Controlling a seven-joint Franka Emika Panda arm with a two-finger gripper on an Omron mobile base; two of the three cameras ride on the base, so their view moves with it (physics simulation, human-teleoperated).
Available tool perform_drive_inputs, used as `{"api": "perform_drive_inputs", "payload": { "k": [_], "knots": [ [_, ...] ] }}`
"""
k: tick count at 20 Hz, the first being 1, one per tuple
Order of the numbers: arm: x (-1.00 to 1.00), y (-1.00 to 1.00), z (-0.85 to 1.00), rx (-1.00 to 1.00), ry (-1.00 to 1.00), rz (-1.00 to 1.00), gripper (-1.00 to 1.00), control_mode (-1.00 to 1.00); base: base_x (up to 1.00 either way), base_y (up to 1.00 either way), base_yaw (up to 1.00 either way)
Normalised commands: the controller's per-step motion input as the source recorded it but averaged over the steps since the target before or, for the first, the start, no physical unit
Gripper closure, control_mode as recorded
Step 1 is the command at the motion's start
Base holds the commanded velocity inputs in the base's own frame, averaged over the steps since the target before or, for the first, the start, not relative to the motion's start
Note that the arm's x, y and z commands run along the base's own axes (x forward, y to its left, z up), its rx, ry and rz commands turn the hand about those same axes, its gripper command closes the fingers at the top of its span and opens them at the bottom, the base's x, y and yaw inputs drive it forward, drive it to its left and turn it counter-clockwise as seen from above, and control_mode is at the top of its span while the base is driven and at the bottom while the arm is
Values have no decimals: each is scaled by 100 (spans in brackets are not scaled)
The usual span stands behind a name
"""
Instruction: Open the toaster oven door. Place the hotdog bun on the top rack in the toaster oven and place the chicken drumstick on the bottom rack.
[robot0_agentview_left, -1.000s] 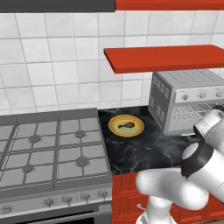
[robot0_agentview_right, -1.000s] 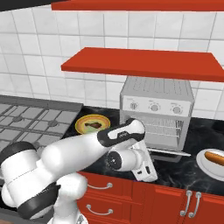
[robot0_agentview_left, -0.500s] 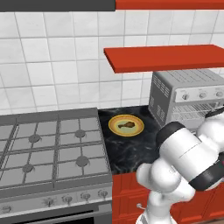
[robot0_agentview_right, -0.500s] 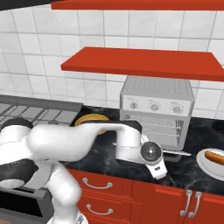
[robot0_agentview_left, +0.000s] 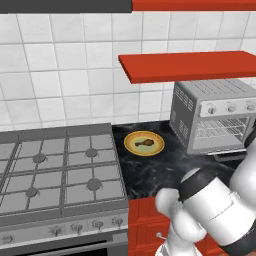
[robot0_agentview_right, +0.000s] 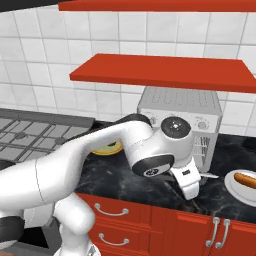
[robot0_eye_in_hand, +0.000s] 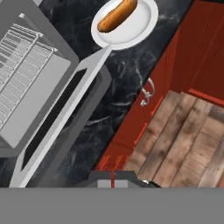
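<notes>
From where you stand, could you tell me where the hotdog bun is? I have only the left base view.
Observer: The hotdog bun lies on a white plate on the counter, to the right of the toaster oven.
Operator: Thank you. Is the door fully down?
Observer: Yes. In the hand view the toaster oven door lies open and about level, with its far corner close by that plate's rim.
Operator: Is anything touching the bun?
Observer: No, it lies alone on the plate, with nothing on or against it.
</notes>
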Motion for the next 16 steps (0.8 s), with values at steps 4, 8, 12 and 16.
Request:
{"api": "perform_drive_inputs", "payload": {
  "k": [4,8,12,16],
  "knots": [
    [1,24,44,-15,13,5,100,-100,0,0,0],
    [72,33,3,-9,13,10,100,-100,0,0,0],
    [74,9,0,-4,17,24,100,-100,0,0,0],
    [49,-4,-4,-1,27,36,100,-100,0,0,0]
  ]
}}
